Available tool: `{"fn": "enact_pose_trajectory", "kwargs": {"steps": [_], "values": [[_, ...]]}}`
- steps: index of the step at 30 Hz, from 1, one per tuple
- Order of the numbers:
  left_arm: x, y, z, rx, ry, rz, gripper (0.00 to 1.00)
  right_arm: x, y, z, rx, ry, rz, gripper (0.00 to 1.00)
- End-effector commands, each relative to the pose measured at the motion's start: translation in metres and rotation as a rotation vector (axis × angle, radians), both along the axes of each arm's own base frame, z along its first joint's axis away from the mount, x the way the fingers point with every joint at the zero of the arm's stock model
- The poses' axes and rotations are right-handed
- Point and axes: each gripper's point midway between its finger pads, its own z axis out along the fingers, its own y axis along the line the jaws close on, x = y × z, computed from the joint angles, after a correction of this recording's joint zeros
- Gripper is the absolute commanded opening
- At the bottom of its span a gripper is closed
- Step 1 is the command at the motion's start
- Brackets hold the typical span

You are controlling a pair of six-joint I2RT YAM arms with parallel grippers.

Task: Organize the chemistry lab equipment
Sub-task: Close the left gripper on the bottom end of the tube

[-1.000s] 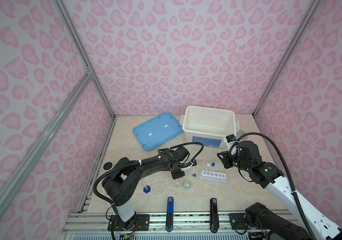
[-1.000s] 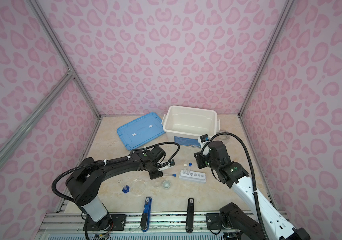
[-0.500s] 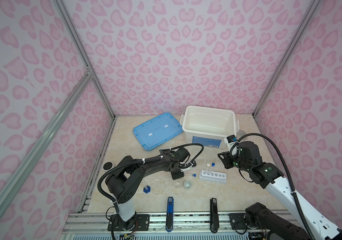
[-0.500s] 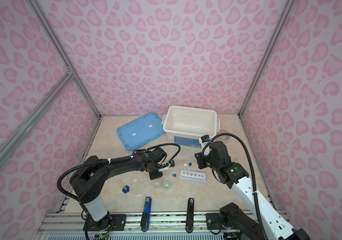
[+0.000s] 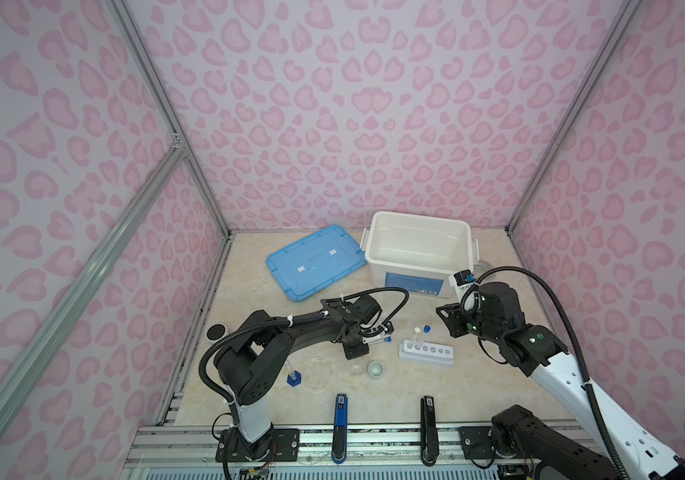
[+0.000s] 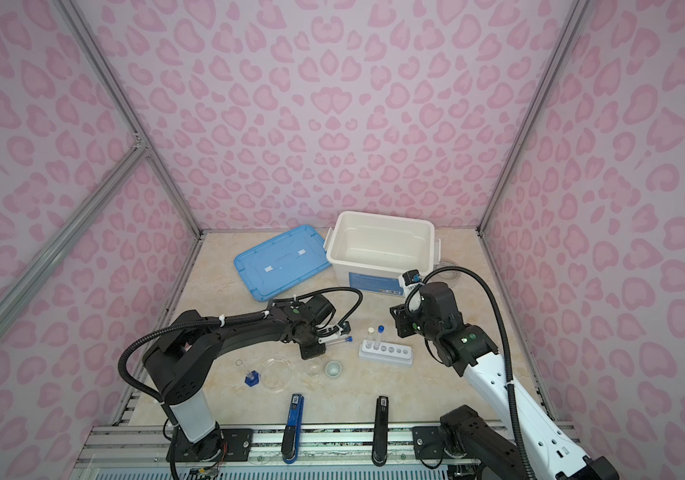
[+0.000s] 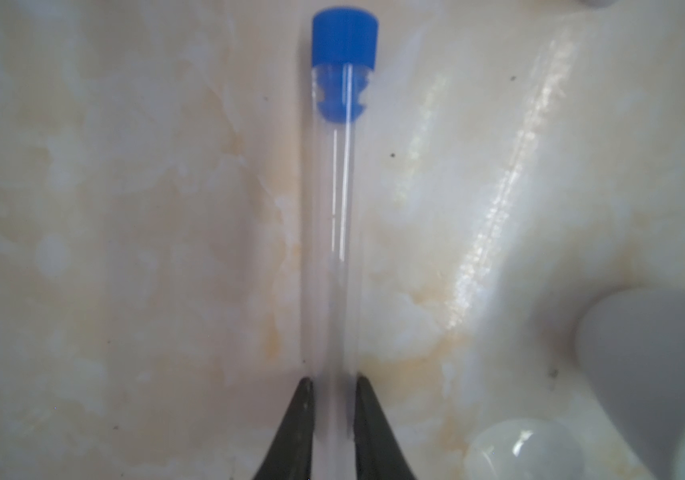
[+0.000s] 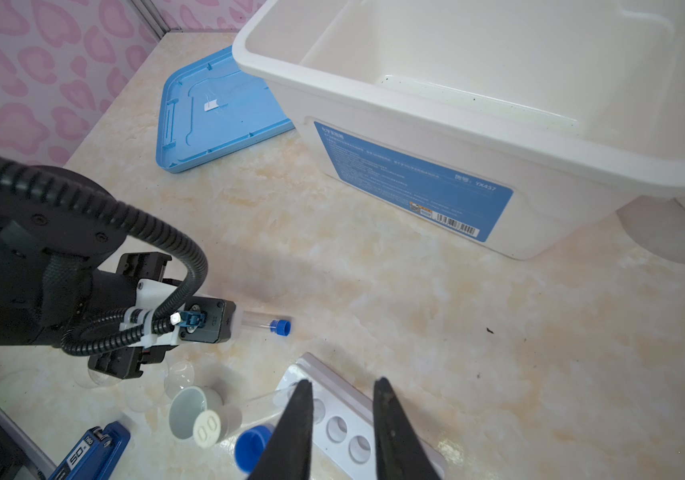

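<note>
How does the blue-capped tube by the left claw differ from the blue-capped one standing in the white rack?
The lying tube lies flat on the table; the racked tube stands upright in the white rack. The lying tube is pinched by the left gripper; no gripper holds the racked tube. Both are thin, clear, blue-capped.

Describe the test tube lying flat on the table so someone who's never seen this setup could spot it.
Start at the white bin at the back and come forward to the white six-hole rack. Left of it, a thin clear tube lies between the fingers of the left gripper. Unlike the two tubes standing in the rack, it is on its side, blue cap toward the rack.
</note>
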Motion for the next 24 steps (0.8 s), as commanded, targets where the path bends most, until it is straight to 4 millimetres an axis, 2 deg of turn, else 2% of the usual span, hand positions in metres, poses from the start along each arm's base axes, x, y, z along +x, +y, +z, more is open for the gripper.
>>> {"fn": "enact_pose_trajectory", "kwargs": {"steps": [1,11,18,24], "values": [[0.0046,-0.0013,-0.0010,-0.003,-0.006,0.018,0.20,0.0031,0.0007,0.0023,0.009,-0.016,-0.003,0.26],[0.0051,0.0041,-0.0075,0.029,0.000,0.024,0.26,0.0040,0.0003,0.0031,0.008,-0.016,-0.004,0.26],[-0.0004,0.0029,-0.0081,0.029,0.033,0.020,0.22,0.0047,-0.0011,0.0025,0.008,-0.016,-0.008,0.26],[-0.0033,0.0020,-0.0092,0.026,0.052,0.023,0.13,0.0051,-0.0011,0.0010,0.011,-0.013,-0.010,0.26]]}}
